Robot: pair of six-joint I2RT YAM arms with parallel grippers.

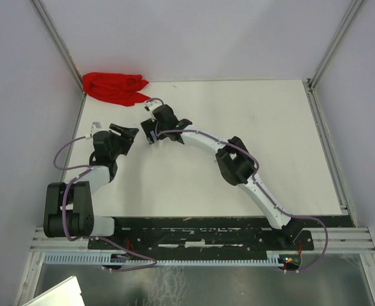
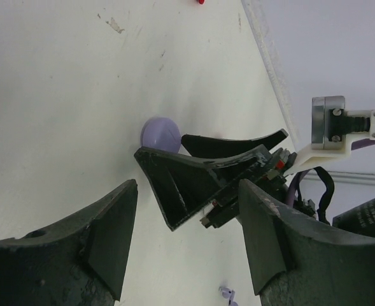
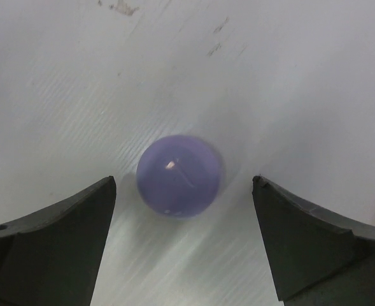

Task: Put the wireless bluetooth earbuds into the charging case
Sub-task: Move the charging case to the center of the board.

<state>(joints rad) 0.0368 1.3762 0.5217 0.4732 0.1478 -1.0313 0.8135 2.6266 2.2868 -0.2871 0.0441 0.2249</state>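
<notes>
A purple ball (image 3: 179,175) lies on the white table. My right gripper (image 3: 183,185) is open, with the ball between its fingertips and gaps on both sides. In the left wrist view the same ball (image 2: 160,134) shows just behind the right gripper's black fingers (image 2: 193,182). A tiny purple stemmed earbud (image 2: 227,294) lies on the table at the bottom edge of that view. My left gripper (image 2: 187,185) is open and empty, facing the right gripper. In the top view the left gripper (image 1: 125,132) and right gripper (image 1: 166,129) are close together, and the ball is hidden.
A crumpled red cloth (image 1: 114,87) lies at the table's back left corner. A small red thing (image 2: 200,2) shows at the top edge of the left wrist view. The white table (image 1: 238,115) is ringed by grey walls and metal rails.
</notes>
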